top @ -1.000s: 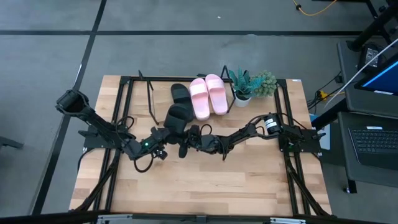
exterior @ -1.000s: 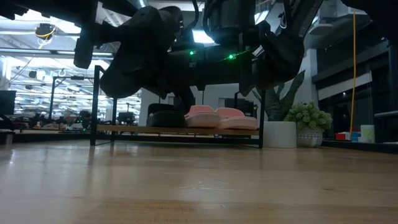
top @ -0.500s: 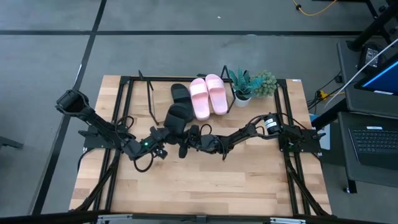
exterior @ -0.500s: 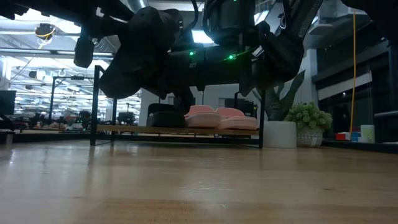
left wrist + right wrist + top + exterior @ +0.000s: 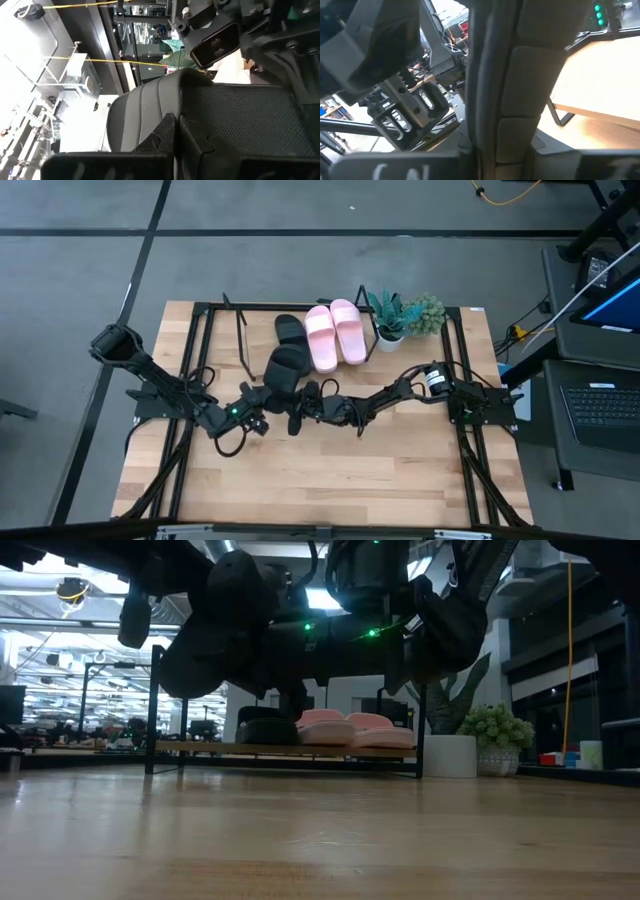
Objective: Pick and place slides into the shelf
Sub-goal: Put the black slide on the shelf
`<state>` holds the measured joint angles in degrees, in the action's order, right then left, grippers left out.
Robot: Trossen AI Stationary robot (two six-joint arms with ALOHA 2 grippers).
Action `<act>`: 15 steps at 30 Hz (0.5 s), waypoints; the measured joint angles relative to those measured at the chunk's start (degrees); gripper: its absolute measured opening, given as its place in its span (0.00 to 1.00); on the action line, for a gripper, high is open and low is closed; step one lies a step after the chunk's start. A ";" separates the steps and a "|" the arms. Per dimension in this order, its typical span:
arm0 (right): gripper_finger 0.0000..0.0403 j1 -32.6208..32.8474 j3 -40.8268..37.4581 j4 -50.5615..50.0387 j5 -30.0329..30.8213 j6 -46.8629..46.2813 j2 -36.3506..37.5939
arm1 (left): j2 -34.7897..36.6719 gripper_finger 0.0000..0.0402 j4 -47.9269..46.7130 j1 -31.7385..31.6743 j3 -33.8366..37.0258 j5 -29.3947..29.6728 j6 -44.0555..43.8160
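Both arms meet over the middle of the table (image 5: 330, 480), reaching in low from either side, elbows bent, wrists nearly touching. The left hand (image 5: 268, 392) sits at the near end of a black slide (image 5: 283, 367), and its fingers (image 5: 167, 131) are now pressed together against the sandal's wide strap; in the left wrist view the ribbed strap fills the picture right in front of them. The right hand (image 5: 303, 402) is just to the right, on the same black slide, pinching its edge, the sole standing on edge between its fingers in the right wrist view. From table height the sandal hangs dark in the air under both wrists, clear of the wood.

A second ago the left hand stood partly open around that strap; it has since snapped closed, while the arms themselves have hardly shifted.

Just behind, the shelf (image 5: 232, 315) carries the other black slide (image 5: 290, 330) and, right of it, the two pink slides (image 5: 335, 332) side by side. Two potted plants (image 5: 405, 316) stand at the shelf's right end.
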<state>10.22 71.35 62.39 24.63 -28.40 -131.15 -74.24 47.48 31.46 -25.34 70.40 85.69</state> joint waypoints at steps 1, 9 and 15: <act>0.18 0.00 0.00 0.00 -0.16 0.01 0.00 | 0.00 0.01 0.32 0.00 0.02 0.20 0.00; 0.41 0.00 0.00 -0.13 -4.24 -1.93 0.02 | 0.00 0.00 1.63 -0.15 0.06 1.51 0.37; 0.46 0.08 0.02 -0.32 -5.88 -3.13 0.11 | 0.95 0.00 1.54 -0.15 0.11 1.87 1.75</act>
<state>10.30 71.37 62.07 18.76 -31.53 -131.04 -73.29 49.01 31.31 -25.23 72.27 87.44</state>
